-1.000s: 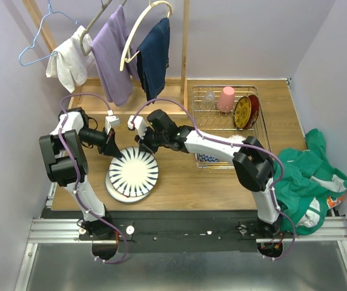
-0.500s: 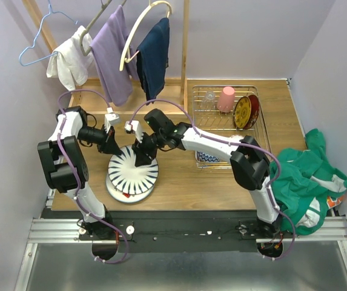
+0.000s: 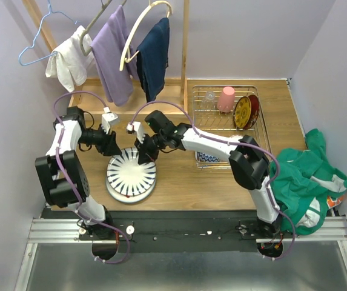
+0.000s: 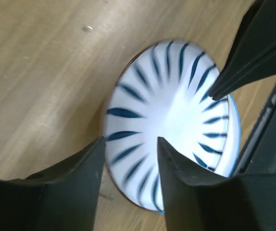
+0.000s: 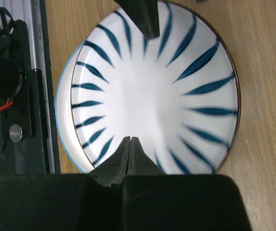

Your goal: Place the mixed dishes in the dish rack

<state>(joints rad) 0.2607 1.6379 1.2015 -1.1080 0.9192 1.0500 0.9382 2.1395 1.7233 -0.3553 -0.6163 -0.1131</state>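
Wood table [image 3: 185, 182] set in a corner of lavender walls [image 3: 252, 36], with a metal rail [image 3: 191, 229] along the near edge. Striped plate [image 3: 131, 176] on the table left of centre, a short way from the dish rack [image 3: 221, 124] just right of centre. In the rack: pink cup [image 3: 226, 99], red floral plate [image 3: 246, 112] up on edge, blue-white bowl [image 3: 206, 159] at the near end.

Left gripper [image 4: 129, 144] released, fingers apart, at the plate's far-left edge. Right gripper [image 5: 130, 143] clenched tight, nothing seen between its fingers, tips over the plate's face. Pale-blue rim showing under the plate; can't tell if a second dish.

Behind: wooden clothes rack [image 3: 185, 48] hung with white, purple and navy garments. Green cloth [image 3: 309, 176] heaped at the table's right edge.
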